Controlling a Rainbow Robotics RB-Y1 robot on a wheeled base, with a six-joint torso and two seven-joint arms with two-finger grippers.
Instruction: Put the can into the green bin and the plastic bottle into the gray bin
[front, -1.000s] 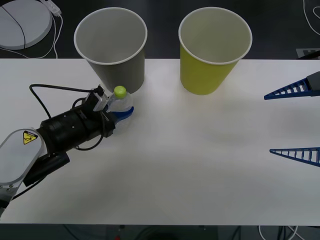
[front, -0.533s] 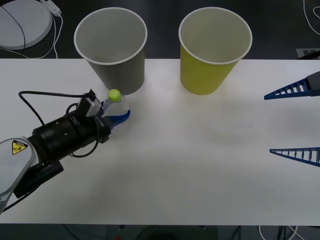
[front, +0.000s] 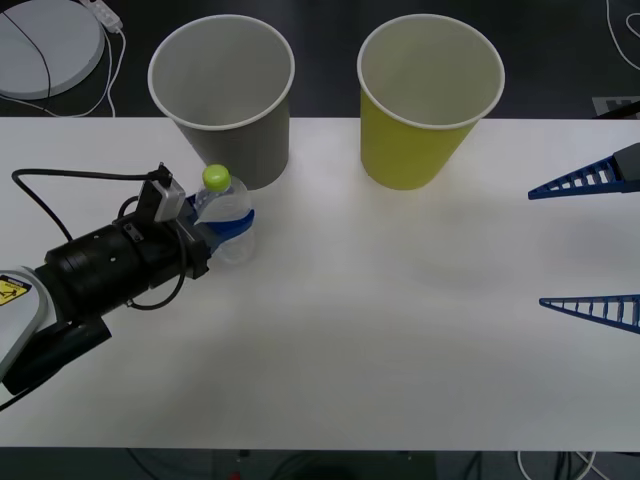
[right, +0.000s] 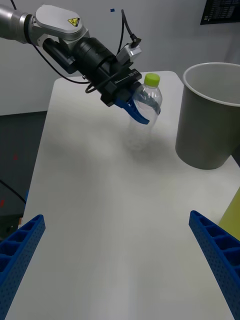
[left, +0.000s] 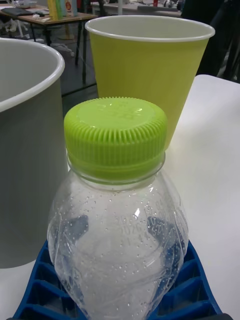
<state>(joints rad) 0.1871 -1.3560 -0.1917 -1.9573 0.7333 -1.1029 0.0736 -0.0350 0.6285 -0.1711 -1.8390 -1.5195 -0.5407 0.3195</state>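
Observation:
A clear plastic bottle (front: 224, 214) with a lime-green cap is held upright in front of the gray bin (front: 232, 142), close to its wall. My left gripper (front: 232, 226) is shut on the bottle's body, its blue fingers (left: 34, 292) pressed against both sides. From the right wrist view I see the same plastic bottle (right: 144, 111) in the left gripper (right: 134, 108) beside the gray bin (right: 204, 136). The green bin (front: 408, 150) stands to the right of the gray one. My right gripper (front: 590, 245) hangs open at the table's right edge. The can is out of view.
Both bins stand along the far edge of the white table (front: 380, 330). Off the table at the back left lies a round white object (front: 40, 40) with a cable. A black cable (front: 60, 178) loops over my left arm.
My left arm has drawn back to the left with the bottle in its grip, and the bottle now stands more upright. The right arm has not moved.

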